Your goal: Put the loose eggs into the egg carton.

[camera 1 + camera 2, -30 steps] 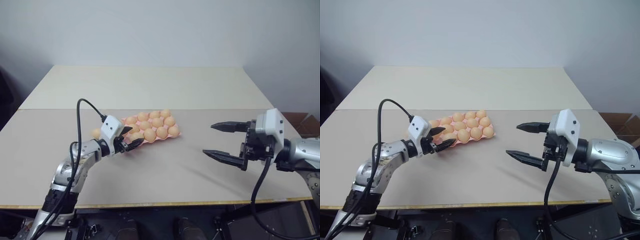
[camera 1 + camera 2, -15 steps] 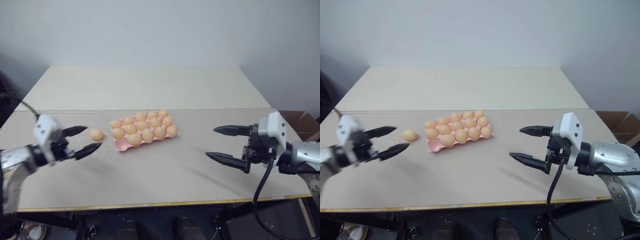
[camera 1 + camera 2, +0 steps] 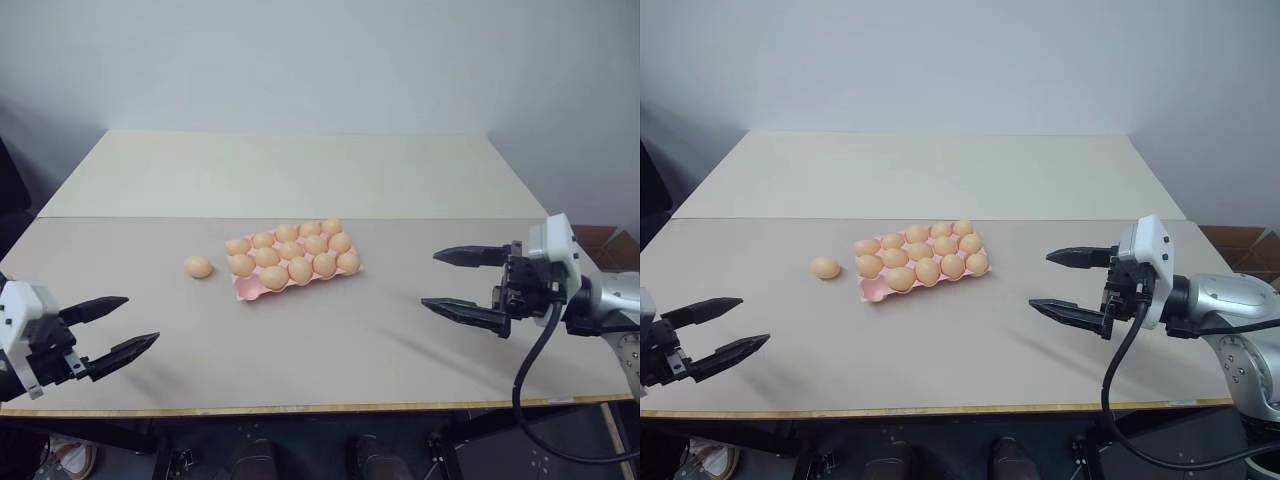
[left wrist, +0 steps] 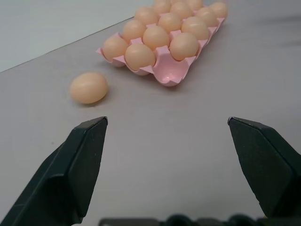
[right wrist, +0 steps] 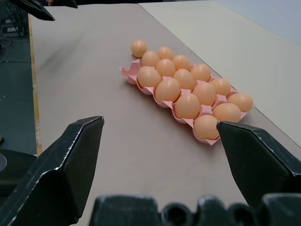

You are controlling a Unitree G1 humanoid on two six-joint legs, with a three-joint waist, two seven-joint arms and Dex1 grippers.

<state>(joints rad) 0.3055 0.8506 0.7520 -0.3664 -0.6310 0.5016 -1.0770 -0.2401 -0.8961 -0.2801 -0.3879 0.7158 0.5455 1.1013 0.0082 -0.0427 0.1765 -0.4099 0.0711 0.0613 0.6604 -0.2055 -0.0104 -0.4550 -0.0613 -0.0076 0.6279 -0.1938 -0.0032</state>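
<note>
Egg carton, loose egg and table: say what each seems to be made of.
Egg carton: pale pink and thin-walled with crisp moulded cups and a slight sheen, so probably plastic or foam, though pulp is possible.
Loose egg: smooth, even orange-tan shell with a soft matte glow; real or imitation cannot be told.
Table: flat, matte beige board with a pale edge strip, likely laminated wood.

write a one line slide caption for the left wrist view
Open left gripper faces one loose egg lying on the table beside the nearly full pink egg carton.
</note>
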